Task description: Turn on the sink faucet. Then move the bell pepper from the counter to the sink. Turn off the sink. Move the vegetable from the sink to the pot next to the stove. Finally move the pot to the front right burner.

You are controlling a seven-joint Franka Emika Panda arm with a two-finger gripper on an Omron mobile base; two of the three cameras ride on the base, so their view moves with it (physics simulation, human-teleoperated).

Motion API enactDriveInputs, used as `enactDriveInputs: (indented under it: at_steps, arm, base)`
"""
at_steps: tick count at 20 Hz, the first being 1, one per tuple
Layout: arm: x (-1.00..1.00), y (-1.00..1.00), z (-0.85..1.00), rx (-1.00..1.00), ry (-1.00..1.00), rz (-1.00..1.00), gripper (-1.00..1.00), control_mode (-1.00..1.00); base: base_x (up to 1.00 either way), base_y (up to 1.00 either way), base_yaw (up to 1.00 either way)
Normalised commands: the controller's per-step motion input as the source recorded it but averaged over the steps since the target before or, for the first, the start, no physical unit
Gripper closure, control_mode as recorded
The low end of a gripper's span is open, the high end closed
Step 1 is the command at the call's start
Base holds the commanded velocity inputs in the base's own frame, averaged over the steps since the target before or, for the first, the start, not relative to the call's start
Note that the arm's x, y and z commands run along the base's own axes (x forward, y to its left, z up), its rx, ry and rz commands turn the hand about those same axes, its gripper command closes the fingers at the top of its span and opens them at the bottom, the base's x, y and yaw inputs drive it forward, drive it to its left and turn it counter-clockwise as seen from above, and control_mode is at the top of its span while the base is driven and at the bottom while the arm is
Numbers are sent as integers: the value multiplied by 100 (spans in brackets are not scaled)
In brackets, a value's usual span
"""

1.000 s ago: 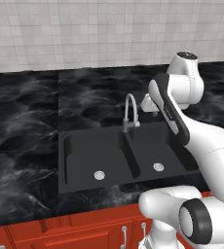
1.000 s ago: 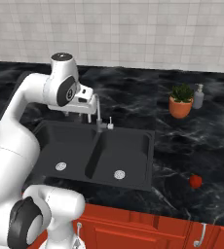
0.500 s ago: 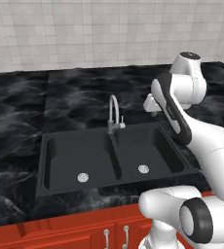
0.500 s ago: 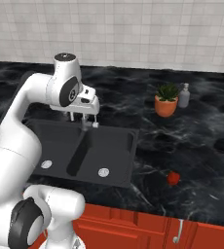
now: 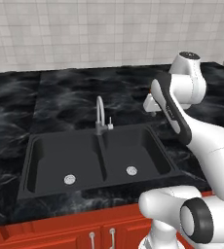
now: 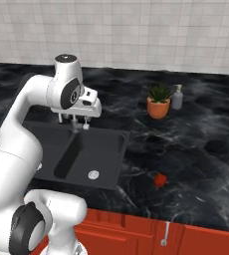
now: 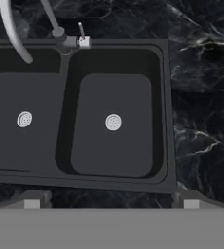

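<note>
The black double-basin sink (image 5: 36, 151) is set in the black veined counter (image 5: 65, 97). Behind its divider rises the silver faucet (image 5: 100, 113), and no water shows at its spout. My gripper (image 6: 72, 122) hangs open above the sink's right basin, beside the faucet, with nothing between its fingers. In the hand view the sink (image 7: 167, 97), the faucet (image 7: 59, 35) and the open gripper (image 7: 110, 200) all show. The red bell pepper (image 6: 160, 180) lies on the counter (image 6: 196, 149) to the right of the sink (image 6: 109, 149), near the front edge. The pot and the stove are out of view.
An orange plant pot with green leaves (image 6: 159, 103) and a grey soap bottle (image 6: 177, 97) stand at the back of the counter, right of the sink. Red cabinet fronts (image 6: 136, 234) run below the counter's front edge. A tiled wall (image 5: 84, 34) closes the back.
The base has driven to the right, so the sink, faucet, plant and pepper have shifted left in both base views. The arm holds much the same pose, gripper still open.
</note>
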Motion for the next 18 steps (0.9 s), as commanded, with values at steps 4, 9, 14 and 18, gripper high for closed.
enactDriveInputs:
  at_steps: [4, 9, 14, 18]
  arm:
    - [0, 0, 0, 0, 0, 0, -100, 100]
    - [0, 0, 0, 0, 0, 0, -100, 100]
    - [0, 0, 0, 0, 0, 0, -100, 100]
    - [0, 0, 0, 0, 0, 0, -100, 100]
  base:
    - [3, -44, 0]
    - [13, -34, 0]
    - [36, -30, 0]
    - [39, -27, 0]
